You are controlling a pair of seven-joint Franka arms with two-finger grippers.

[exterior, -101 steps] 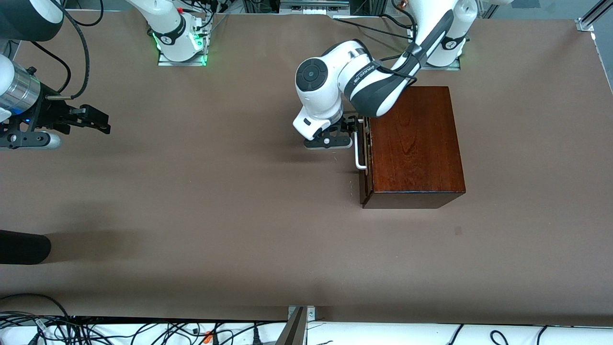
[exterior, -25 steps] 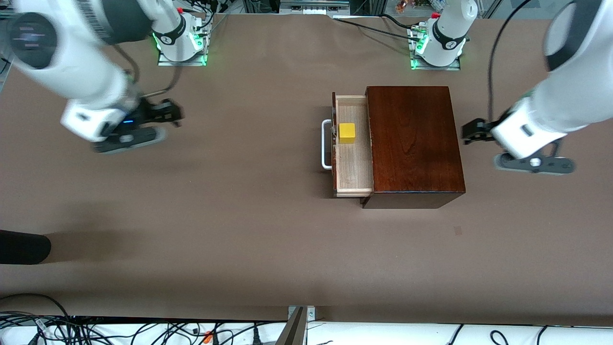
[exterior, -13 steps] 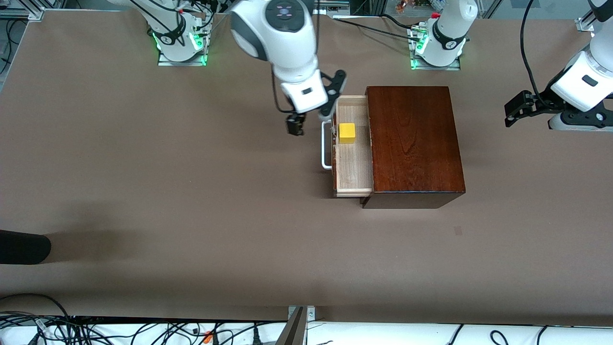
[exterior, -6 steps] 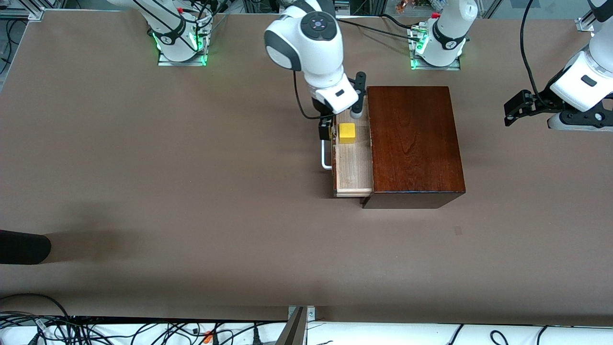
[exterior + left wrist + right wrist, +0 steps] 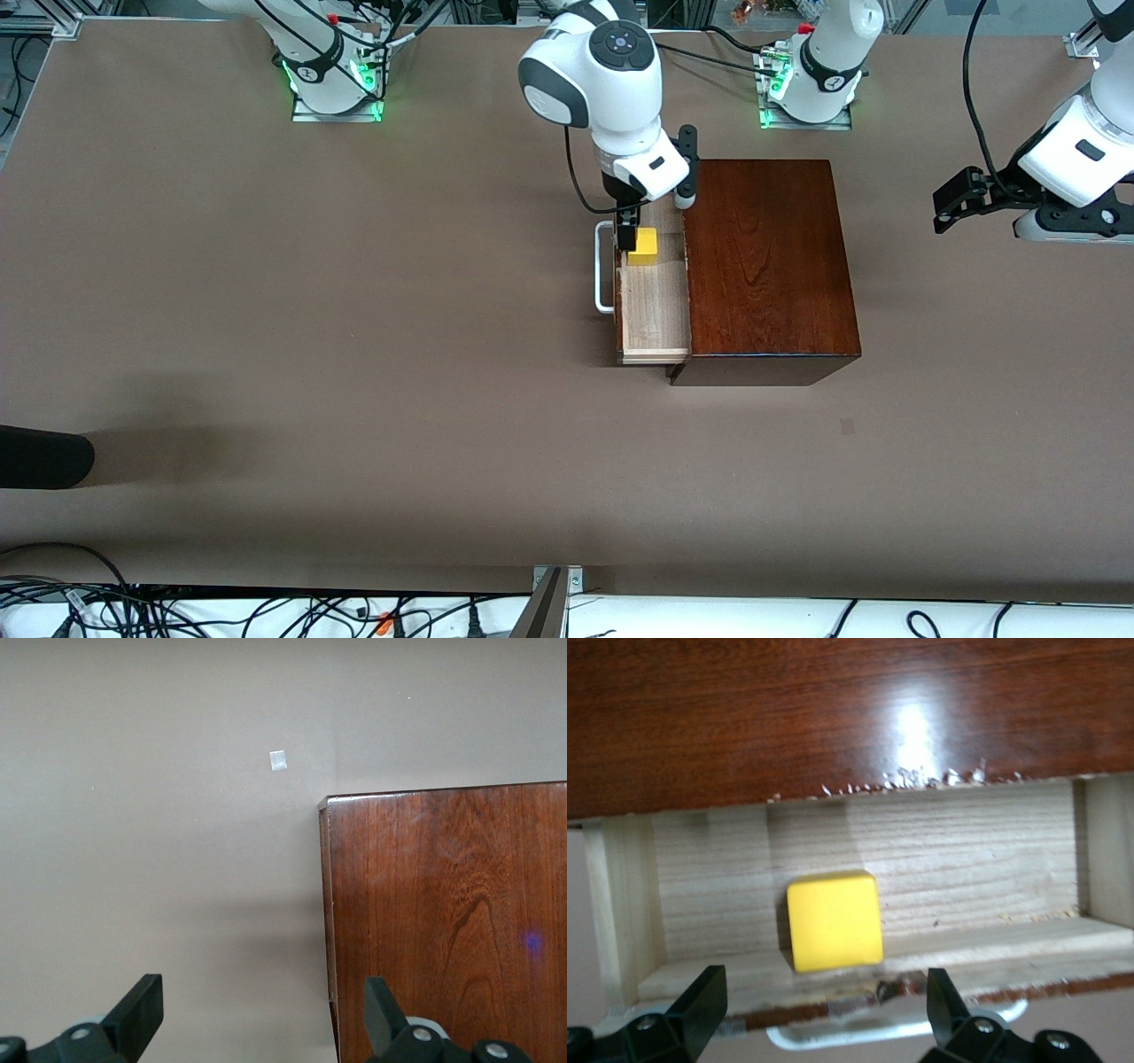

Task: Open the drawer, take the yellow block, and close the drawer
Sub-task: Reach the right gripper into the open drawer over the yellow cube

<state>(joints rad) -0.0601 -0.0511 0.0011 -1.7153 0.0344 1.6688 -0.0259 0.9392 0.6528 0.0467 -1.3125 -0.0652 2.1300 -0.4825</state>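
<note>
Right claw (image 5: 651, 217): open, over the pulled-out drawer (image 5: 654, 301), fingers straddling the yellow block (image 5: 643, 246) with room each side.
Block: in drawer, against its front wall.
Left claw (image 5: 941, 213): open, waiting over bare desk (image 5: 354, 354) beside the box (image 5: 766, 266).
Hidden: the right claw covers part of the block.

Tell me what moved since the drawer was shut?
The left claw pulled the drawer open, let go and moved away past the wooden box. The right claw swung in, open, over the yellow block. The block came out with the drawer; the box stayed put.
</note>
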